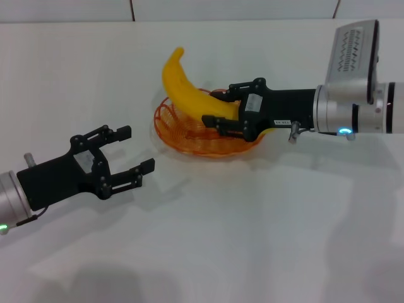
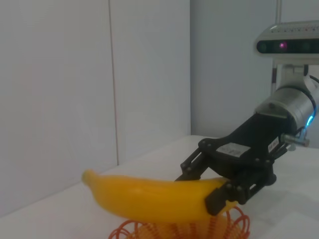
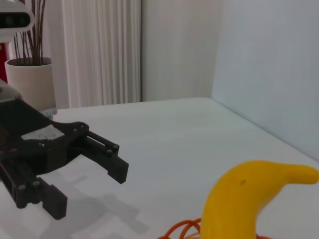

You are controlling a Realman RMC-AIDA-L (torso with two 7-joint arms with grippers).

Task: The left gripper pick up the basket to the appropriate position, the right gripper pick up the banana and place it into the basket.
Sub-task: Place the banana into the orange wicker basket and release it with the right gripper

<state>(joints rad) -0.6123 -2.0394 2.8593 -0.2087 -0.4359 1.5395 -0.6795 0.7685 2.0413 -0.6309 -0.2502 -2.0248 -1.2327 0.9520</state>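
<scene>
The right gripper [image 1: 218, 107] holds the banana [image 1: 189, 95] tight between its fingers just above the orange basket [image 1: 189, 136], which sits on the white table [image 1: 252, 221], and the left gripper [image 1: 136, 151] waits near the basket with its fingers wide apart, holding nothing.

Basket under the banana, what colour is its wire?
Orange; the basket shows best in the head view, beneath the yellow banana.
</scene>
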